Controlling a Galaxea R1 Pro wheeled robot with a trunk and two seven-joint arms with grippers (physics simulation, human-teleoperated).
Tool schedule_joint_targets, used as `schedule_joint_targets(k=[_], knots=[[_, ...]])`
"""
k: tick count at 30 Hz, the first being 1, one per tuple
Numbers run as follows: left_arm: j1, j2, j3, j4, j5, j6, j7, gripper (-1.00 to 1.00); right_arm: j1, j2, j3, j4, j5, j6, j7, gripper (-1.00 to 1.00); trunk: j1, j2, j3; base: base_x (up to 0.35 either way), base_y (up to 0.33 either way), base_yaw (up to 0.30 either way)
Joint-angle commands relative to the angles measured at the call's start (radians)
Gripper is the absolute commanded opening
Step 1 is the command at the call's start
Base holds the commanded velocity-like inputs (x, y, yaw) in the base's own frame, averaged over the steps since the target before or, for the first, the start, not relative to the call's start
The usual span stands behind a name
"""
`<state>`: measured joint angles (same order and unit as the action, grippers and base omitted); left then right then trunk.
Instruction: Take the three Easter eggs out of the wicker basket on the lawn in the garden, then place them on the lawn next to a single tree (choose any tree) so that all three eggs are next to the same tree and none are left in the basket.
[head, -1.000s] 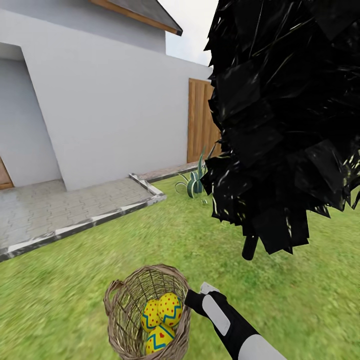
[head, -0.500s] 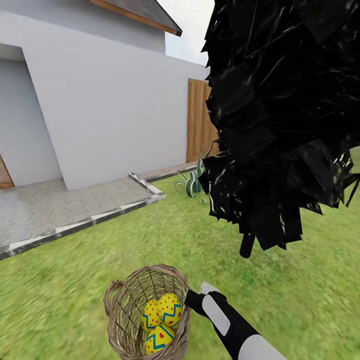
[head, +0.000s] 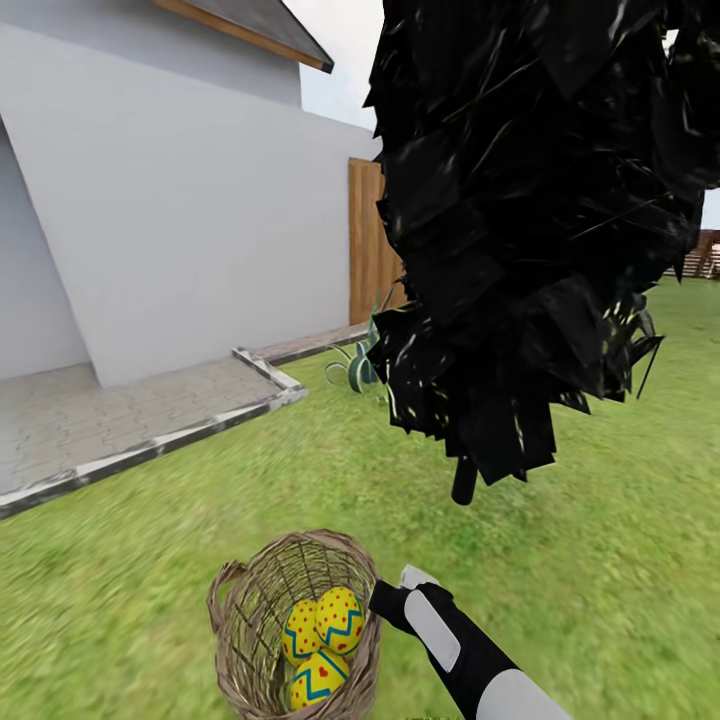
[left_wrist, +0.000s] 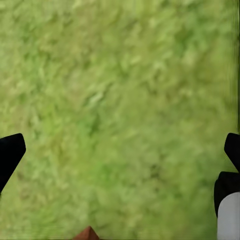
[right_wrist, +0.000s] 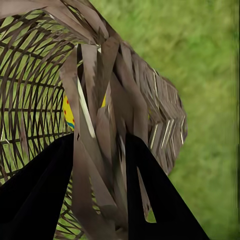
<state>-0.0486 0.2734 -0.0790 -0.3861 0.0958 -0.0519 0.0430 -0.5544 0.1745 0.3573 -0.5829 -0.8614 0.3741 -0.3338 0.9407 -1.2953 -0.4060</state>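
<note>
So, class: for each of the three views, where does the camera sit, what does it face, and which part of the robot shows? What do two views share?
Head view: high, facing forward and down at lawn, wicker basket, Easter eggs; right arm shows.
Left wrist view: near the left hand, facing grass; dark fingertips at the edges.
Right wrist view: near the right hand, gripping the basket rim.
Shared: head and right wrist views both show basket.

Three Easter eggs (head: 322, 640) sit together in the lower middle of the head view, all inside one wicker basket (head: 250, 600). One black-leaved tree (head: 520, 220) fills the upper right. One spiky plant (head: 358, 368) stands near the centre, by one wooden door (head: 368, 240). One house wall (head: 180, 220) covers the upper left, above one paved patio (head: 110, 410). One robot arm (head: 460, 655) enters at the lower right.
</note>
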Motion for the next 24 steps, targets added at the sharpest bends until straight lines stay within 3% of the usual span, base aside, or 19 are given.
schedule_joint_targets(k=[1, 24], knots=[[0.0, 0.001, -0.008, 0.0, 0.01, -0.003, 0.005, 1.0, -0.001, 0.0, 0.003, -0.002, -0.01, 0.0, -0.008, -1.0, 0.0, -0.001, -0.001, -0.001, -0.001, -0.272], [0.0, 0.001, -0.008, 0.0, 0.01, -0.003, 0.005, 1.0, -0.001, 0.0, 0.002, 0.002, -0.01, 0.0, -0.008, -1.0, 0.0, -0.001, -0.001, 0.0, 0.0, -0.224]])
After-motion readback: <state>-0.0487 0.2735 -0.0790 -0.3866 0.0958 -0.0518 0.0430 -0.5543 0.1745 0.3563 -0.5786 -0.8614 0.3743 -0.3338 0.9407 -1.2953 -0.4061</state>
